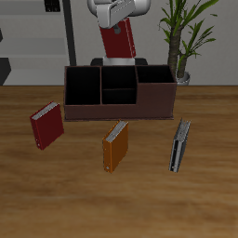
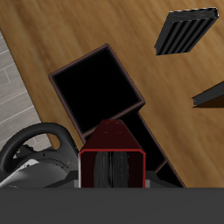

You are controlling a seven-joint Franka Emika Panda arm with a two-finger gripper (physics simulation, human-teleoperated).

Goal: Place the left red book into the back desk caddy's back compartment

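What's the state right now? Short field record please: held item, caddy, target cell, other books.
held item: the left red book, upright in the gripper, above the caddy's rear
gripper: shut on the book, fingers mostly hidden
caddy: the back desk caddy, standing open-topped near the table's back
target cell: the back compartment, nothing visible inside it, book not yet in
other books: maroon book, orange book, grey book, all on the table nearer the front edge

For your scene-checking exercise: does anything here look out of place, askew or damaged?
Nothing looks damaged or spilled. The left red book is held by the gripper above the back desk caddy. The maroon book and orange book stand upright on the table, turned at an angle.
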